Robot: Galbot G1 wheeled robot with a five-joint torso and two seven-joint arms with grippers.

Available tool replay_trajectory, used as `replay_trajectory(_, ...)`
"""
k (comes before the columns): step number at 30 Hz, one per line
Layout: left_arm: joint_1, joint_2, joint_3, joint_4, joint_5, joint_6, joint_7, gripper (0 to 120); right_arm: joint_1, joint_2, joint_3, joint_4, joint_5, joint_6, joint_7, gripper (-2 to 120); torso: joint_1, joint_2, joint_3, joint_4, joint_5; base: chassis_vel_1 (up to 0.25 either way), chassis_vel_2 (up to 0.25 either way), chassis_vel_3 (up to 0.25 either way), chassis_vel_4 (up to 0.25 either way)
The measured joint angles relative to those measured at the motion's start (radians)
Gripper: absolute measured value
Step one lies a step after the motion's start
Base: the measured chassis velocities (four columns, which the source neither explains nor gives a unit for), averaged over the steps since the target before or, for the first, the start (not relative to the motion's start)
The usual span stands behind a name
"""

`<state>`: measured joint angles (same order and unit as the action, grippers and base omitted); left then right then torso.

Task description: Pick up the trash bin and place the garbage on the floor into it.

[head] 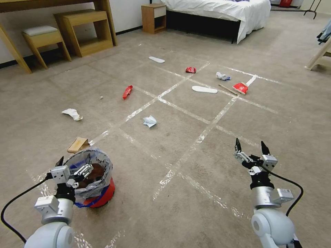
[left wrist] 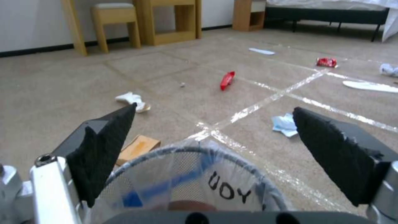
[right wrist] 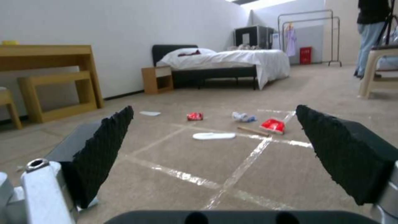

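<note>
The red trash bin [head: 103, 194] with its crinkled clear liner stands on the carpet floor [head: 193, 206] at the near left. My left gripper [head: 74, 160] is open just over its near rim [left wrist: 232, 155], one finger outside the bin and one above the opening. My right gripper [head: 251, 147] hangs open over bare carpet at the near right, holding nothing. Garbage lies ahead: two white insoles [head: 204, 89] [head: 156, 59], a crushed red can [head: 190, 70], red wrappers [head: 127, 92] [head: 240, 88], a stick [head: 227, 90], crumpled paper [head: 149, 121] [head: 72, 114] and a cardboard scrap [head: 78, 144].
Shiny tape lines [head: 186, 110] cross the carpet. A wooden desk with a stool [head: 43, 38] and a shelf [head: 88, 31] lines the far left wall. A nightstand [head: 154, 18] and a bed [head: 224, 13] stand at the back. A pale chair leg [head: 319, 57] is at far right.
</note>
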<state>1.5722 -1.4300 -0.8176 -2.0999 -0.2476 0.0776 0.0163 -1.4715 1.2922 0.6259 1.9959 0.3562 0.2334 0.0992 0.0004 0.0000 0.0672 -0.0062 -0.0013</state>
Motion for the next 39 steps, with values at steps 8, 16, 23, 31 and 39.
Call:
replay_trajectory(8, 0.006, 0.000, -0.001, 0.009, 0.004, 0.003, 0.000, 100, 0.000, -0.010, 0.011, -0.004, -0.026, 0.026, 0.003, 100, 0.000, 0.000, 0.000, 0.0000, -0.0001, 0.000, 0.000, 0.000, 0.000)
replay_trajectory(16, 0.005, 0.009, -0.010, 0.011, -0.003, 0.004, 0.000, 100, 0.000, -0.011, 0.009, -0.005, -0.015, 0.032, -0.010, 100, 0.000, 0.000, 0.000, 0.0000, -0.0001, 0.000, 0.000, 0.000, 0.000)
replay_trajectory(23, 0.008, 0.027, -0.019, 0.012, -0.014, 0.003, 0.000, 100, 0.000, 0.005, 0.001, -0.010, -0.025, 0.035, -0.022, 100, 0.000, 0.000, 0.000, 0.0001, 0.0000, 0.000, 0.000, 0.000, 0.000)
replay_trajectory(31, 0.005, 0.034, -0.021, 0.018, -0.023, 0.002, 0.000, 100, 0.000, 0.010, 0.000, -0.016, -0.037, 0.037, -0.031, 100, 0.000, 0.000, 0.000, 0.0000, -0.0001, 0.000, 0.000, 0.000, 0.000)
replay_trajectory(39, 0.007, 0.033, -0.023, 0.015, -0.026, 0.000, 0.000, 100, -0.003, 0.013, -0.001, -0.014, -0.042, 0.035, -0.030, 100, 0.000, 0.000, 0.000, 0.0000, 0.0000, -0.079, 0.073, 0.071, -0.055)
